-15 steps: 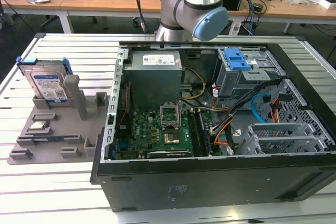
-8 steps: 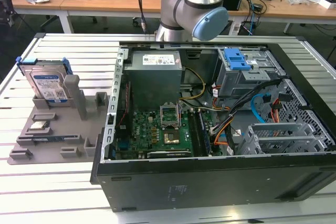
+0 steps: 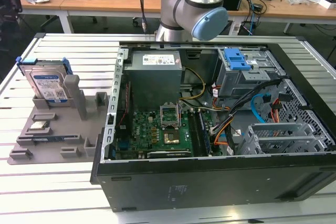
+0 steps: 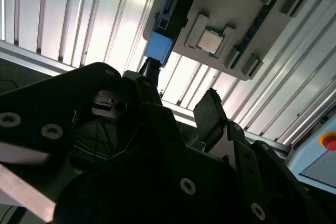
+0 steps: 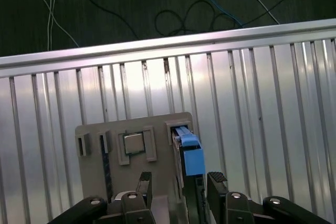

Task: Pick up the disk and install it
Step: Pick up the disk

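— Where's the disk [image 3: 47, 85]?
— At the exterior view's left, standing upright in a slot at the far corner of the grey tray [image 3: 79, 129], blue bracket around it. The small chip [image 3: 40, 126] lies nearer on the same tray, and the open computer case [image 3: 210, 187] sits to the right.
— And your gripper [image 5: 180, 182]?
— Spread wide, holding nothing, well clear of the disk. I'd say a good approach means squaring my fingers [image 5: 215, 179] to the disk's flat faces and staying off the tray's posts.
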`<state>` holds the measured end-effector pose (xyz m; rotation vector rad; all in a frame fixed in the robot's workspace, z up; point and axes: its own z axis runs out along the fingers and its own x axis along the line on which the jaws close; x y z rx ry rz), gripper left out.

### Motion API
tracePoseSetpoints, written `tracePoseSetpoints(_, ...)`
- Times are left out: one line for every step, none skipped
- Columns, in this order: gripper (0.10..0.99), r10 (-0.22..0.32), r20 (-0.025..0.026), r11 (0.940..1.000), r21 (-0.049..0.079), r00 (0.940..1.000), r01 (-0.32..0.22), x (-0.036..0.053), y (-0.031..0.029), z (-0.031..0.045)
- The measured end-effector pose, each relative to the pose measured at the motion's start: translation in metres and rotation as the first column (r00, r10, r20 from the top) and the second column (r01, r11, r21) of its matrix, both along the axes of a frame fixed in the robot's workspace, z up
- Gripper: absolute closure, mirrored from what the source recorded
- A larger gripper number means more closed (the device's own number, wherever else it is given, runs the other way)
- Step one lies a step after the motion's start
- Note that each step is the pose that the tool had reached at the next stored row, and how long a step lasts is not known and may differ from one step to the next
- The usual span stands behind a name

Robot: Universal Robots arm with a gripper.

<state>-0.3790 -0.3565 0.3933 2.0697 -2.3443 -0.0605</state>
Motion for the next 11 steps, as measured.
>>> tracePoseSetpoints(0.545, 0.000, 0.0000, 1.0000, 0.000, 1.0000, 0.000, 0.0000, 0.0000, 0.0000)
tracePoseSetpoints(0.545, 0.000, 0.0000, 1.0000, 0.000, 1.0000, 0.000, 0.0000, 0.0001, 0.0000)
tracePoseSetpoints(0.545, 0.000, 0.0000, 1.0000, 0.000, 1.0000, 0.000, 0.0001, 0.0001, 0.0000)
tracePoseSetpoints(0.545, 0.000, 0.0002, 1.0000, 0.000, 1.0000, 0.000, 0.0003, 0.0002, -0.0007)
tracePoseSetpoints(0.545, 0.000, -0.0002, 1.0000, 0.000, 1.0000, 0.000, 0.0017, 0.0002, -0.0016)
tracePoseSetpoints(0.545, 0.000, -0.0001, 1.0000, 0.000, 1.0000, 0.000, 0.0022, 0.0002, -0.0025)
tracePoseSetpoints(0.545, 0.000, 0.0002, 1.0000, 0.000, 1.0000, 0.000, 0.0028, 0.0002, -0.0037)
tracePoseSetpoints(0.545, 0.000, 0.0000, 1.0000, 0.000, 1.0000, 0.000, 0.0034, 0.0002, -0.0048)
tracePoseSetpoints(0.545, 0.000, -0.0001, 1.0000, 0.000, 1.0000, 0.000, 0.0038, 0.0002, -0.0056)
tracePoseSetpoints(0.545, 0.000, -0.0001, 1.0000, 0.000, 1.0000, 0.000, 0.0044, 0.0002, -0.0065)
tracePoseSetpoints(0.545, 0.000, -0.0001, 1.0000, 0.000, 1.0000, 0.000, 0.0055, 0.0002, -0.0087)
